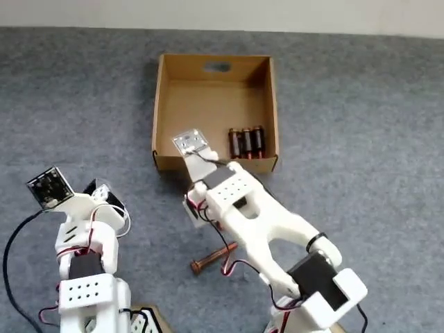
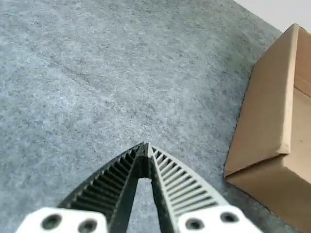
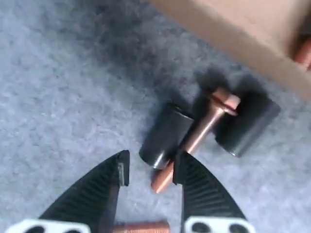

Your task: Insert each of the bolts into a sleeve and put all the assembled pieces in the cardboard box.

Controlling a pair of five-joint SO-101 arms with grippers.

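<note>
Grey felt covered the table (image 1: pixel 361 104) where two white robot arms stood side by side at its near edge. A cardboard box (image 1: pixel 158 111), open at the top, sat close to the far edge, about midway along it. Three assembled pieces (image 1: pixel 247 142) were lined up in its near right corner. The right arm stretched out to the box's near wall, its right gripper (image 3: pixel 151 170) partly open and holding nothing, low over the felt. Just outside that wall lay two dark sleeves, the first sleeve (image 3: pixel 165 133) and the second sleeve (image 3: pixel 248 126), with a copper bolt (image 3: pixel 206 124) between them, not inserted in either. The bolt's tip pointed into the gap between the parted fingers (image 3: pixel 114 189), and its head faced the box. A loose bolt (image 1: pixel 214 257) lay on the felt closer to the near edge, partly under the right arm. The left gripper (image 2: pixel 145 155) was pressed closed on nothing over bare felt toward the near left corner, a corner of the box off to one side.
</note>
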